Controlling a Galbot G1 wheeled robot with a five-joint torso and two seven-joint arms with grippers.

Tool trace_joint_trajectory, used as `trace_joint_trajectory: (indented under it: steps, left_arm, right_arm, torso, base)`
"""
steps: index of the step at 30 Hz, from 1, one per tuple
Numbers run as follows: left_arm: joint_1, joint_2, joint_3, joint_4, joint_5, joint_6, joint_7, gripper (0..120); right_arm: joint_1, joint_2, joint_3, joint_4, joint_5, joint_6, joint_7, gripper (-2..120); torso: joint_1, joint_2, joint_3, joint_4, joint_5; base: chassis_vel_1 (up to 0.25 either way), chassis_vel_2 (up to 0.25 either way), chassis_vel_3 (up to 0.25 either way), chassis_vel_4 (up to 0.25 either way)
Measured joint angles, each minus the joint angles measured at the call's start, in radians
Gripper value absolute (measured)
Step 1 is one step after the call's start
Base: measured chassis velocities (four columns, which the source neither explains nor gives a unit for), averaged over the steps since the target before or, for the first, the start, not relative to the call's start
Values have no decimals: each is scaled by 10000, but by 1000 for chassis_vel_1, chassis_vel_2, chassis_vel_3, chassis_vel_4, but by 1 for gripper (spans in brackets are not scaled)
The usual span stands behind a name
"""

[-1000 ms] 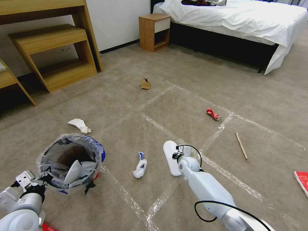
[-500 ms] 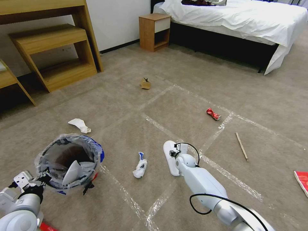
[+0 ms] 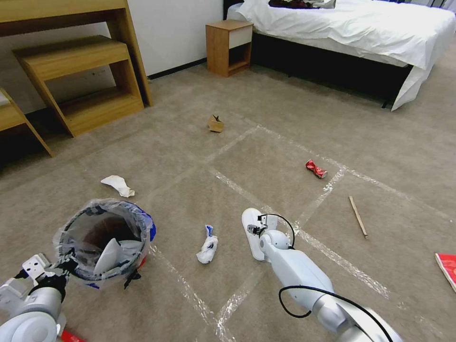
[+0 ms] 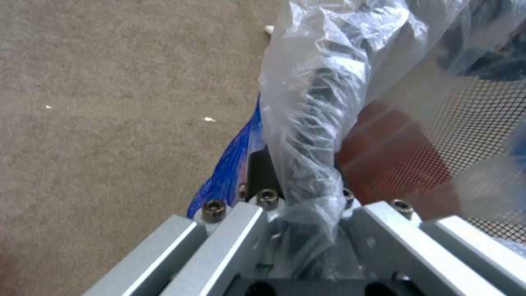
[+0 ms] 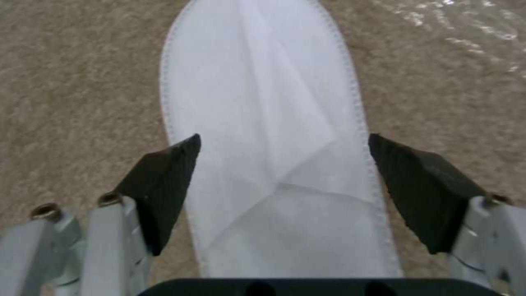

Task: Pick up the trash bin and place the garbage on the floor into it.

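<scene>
- The left gripper point(image 3: 66, 266) is clamped on the near rim of the black mesh trash bin point(image 3: 142, 259), with the bunched clear liner point(image 4: 307, 135) pinched between its jaws; the bin sits at the lower left of the head view, on or just above the floor, I cannot tell which.
- Inside the bin lies a white slipper point(image 3: 108, 254), leaning against the inner wall.
- The right gripper point(image 5: 282, 181) hangs low over a second white slipper point(image 3: 251, 232) on the carpeted floor point(image 3: 294, 123); its jaws are spread wide, one dark fingertip point(image 5: 164, 181) on each side of the slipper, straddling it without pinching it.
- That slipper lies flat just beside a shiny tape strip point(image 3: 332, 256), with the right arm covering part of its right side in the head view.
- A white and blue tissue wad point(image 3: 207, 245) lies between the bin and the slipper, apart from both.
- A white crumpled tissue point(image 3: 118, 185) lies on the carpet beyond the bin.
- Farther out are a crushed red can point(image 3: 316, 169), a thin wooden stick point(image 3: 358, 216) and a brown cardboard scrap point(image 3: 215, 123).
- A red flat packet point(image 3: 447, 268) shows at the right edge of the head view.
- Behind stand a wooden shelf unit point(image 3: 80, 66), a small nightstand point(image 3: 229, 46) and a bed point(image 3: 361, 28) with white sheets.
</scene>
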Motion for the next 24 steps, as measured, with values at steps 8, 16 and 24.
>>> trace_joint_trajectory:
  steps: [8,16,24]
  left_arm:
    - [103,-81,-26,-19,4,-84,76,1]
    - [134,-111,-51,-22,13,-153,103,1]
    - [136,-134,-53,-41,13,-163,106,1]
  right_arm:
    - [213,316,99,-705,-461,446,-442,51]
    - [233,370,120,-851,-571,575,-582,32]
    - [242,360,169,-1069,-716,714,-692,8]
  torso:
    - [0,0,0,0,-1]
    - [0,0,0,0,0]
    - [0,0,0,0,0]
  base:
    - [0,0,0,0]
    - [0,0,0,0]
    - [0,0,0,0]
